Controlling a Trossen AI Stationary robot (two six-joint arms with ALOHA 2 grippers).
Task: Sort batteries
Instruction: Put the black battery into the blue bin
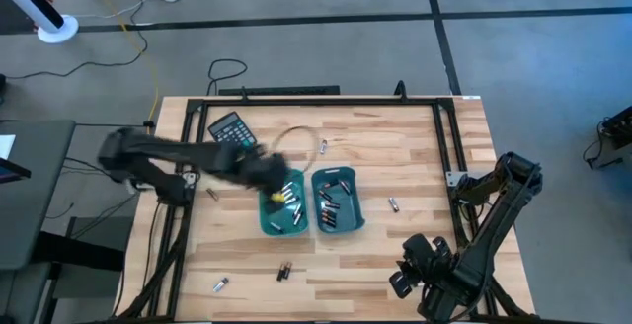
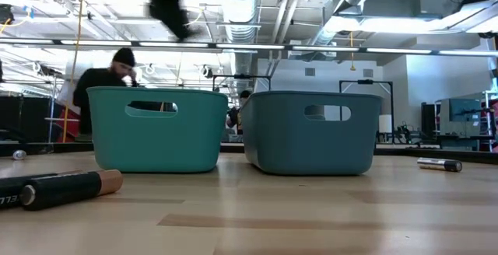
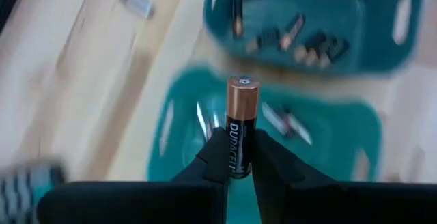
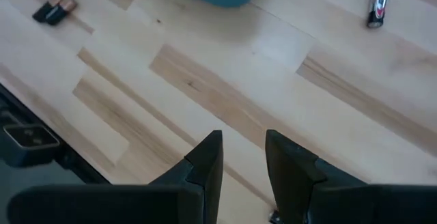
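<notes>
Above the left bin (image 1: 281, 215), left fingers (image 3: 222, 157) pinch a battery (image 3: 242, 125).

Two dark jointed arms (image 1: 168, 156) (matte black), each hand (image 4: 242, 159) with tapered fingers.

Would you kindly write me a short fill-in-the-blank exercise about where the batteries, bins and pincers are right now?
1. The left pincer is shut on a ____ with a copper end.
2. It hangs above the ____ teal bin.
3. The right pincer holds ____.
4. The black calculator lies on the ____, outside both bins.

Missing words: battery; left; nothing; table
</notes>
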